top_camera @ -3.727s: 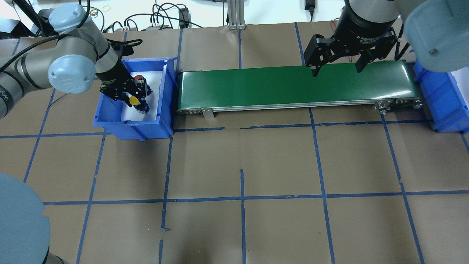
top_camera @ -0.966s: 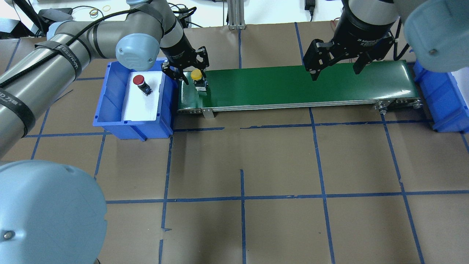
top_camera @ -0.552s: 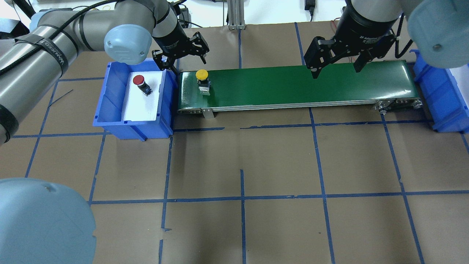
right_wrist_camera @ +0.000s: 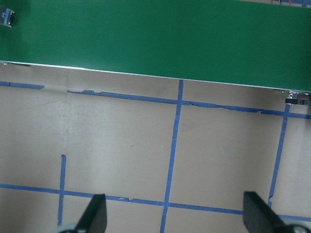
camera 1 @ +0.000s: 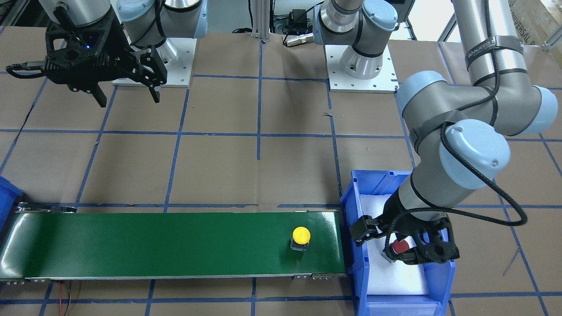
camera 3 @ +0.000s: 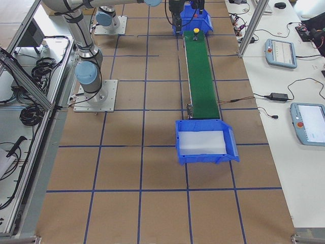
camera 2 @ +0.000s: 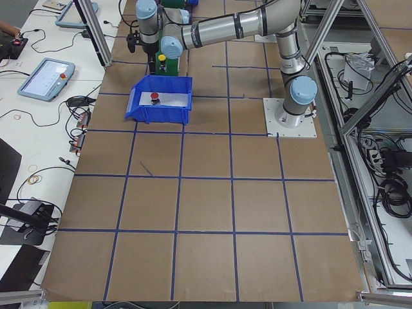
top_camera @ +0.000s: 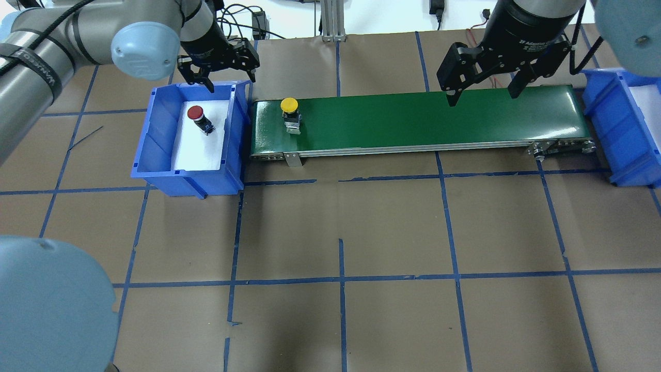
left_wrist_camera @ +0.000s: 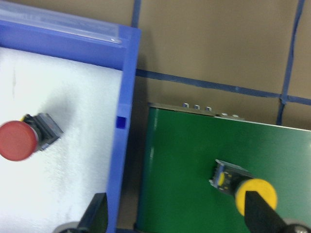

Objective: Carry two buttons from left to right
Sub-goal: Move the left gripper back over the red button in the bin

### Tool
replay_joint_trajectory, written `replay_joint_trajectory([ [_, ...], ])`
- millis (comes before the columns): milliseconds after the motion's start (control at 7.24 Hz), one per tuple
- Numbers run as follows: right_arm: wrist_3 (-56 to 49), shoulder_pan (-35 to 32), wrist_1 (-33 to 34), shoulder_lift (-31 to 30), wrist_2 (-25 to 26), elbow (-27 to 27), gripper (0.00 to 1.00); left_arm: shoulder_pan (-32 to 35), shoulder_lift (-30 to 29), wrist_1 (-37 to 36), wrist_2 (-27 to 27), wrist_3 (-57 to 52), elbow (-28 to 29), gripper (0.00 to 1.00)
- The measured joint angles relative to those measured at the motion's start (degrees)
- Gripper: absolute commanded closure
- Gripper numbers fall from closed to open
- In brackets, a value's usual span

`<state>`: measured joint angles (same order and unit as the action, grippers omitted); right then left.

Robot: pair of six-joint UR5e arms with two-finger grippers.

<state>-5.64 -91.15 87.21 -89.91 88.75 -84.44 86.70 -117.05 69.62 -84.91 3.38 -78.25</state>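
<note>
- On the green belt (top_camera: 413,124), close to its left end, sits the yellow button (top_camera: 289,106). Its round cap faces up, and nothing is touching it.
- The red button (top_camera: 195,112) is inside the left blue bin (top_camera: 155,134). It rests on the white pad (top_camera: 199,150) at the bottom, near the middle of the bin.
- The two buttons are apart. The wall of the bin stands between them.
- The left gripper (top_camera: 231,75) hangs in the air by the far corner of that bin, next to the end of the belt. Its jaws are spread wide and it holds nothing.
- Its wrist camera looks down and sees the red button on one side and the yellow button on the other. The bin wall runs down between them.
- The right gripper (top_camera: 483,95) is up in the air by the right part of the belt. Its jaws are spread wide too, and they are empty. Its wrist camera shows the long edge of the belt and the brown table (top_camera: 341,232) below.
- The right blue bin (top_camera: 604,119) stands at the right end of the belt. It has a white bottom as well.
- Blue tape lines (top_camera: 342,279) cross the table and cut it into big squares.
</note>
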Motion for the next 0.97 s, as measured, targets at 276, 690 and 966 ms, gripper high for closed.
replay_joint_trajectory([
  [276, -0.3, 1.2, -0.8, 0.6, -0.3, 1.1, 0.0, -2.5, -0.7, 0.5, -2.0, -9.8, -0.6, 0.0],
  [690, -1.3, 1.6, -2.3, 0.8, -1.0, 1.6, 0.0, -4.0, 0.2, 0.4, -3.6, -25.6, -5.2, 0.0],
  [966, -1.4, 1.7, -2.4, 0.5, -1.4, 1.2, 0.0, -4.2, 0.6, -2.0, -3.6, -33.7, -7.7, 0.02],
])
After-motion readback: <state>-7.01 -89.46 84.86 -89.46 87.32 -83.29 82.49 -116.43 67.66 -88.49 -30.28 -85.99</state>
